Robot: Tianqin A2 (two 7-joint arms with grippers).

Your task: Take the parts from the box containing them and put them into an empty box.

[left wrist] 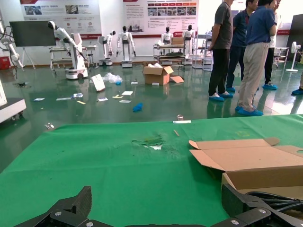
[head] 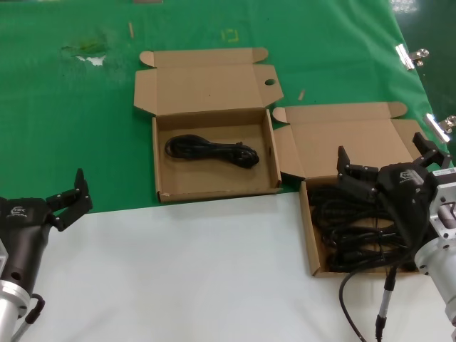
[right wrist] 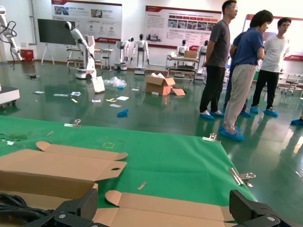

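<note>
Coiled black cords [head: 349, 235], heaped in the right box [head: 308, 235]; one cord [head: 211, 151] already laid in the left box [head: 160, 167]. Probably light, limp and grippy, prone to tangling; best pinched across the bundled middle. Right hand [head: 381, 167] spread wide, poised over the heap; left hand [head: 71, 198] released, idle over the white tabletop [head: 214, 271].

Even, bright light; perhaps faint floor glare
</note>
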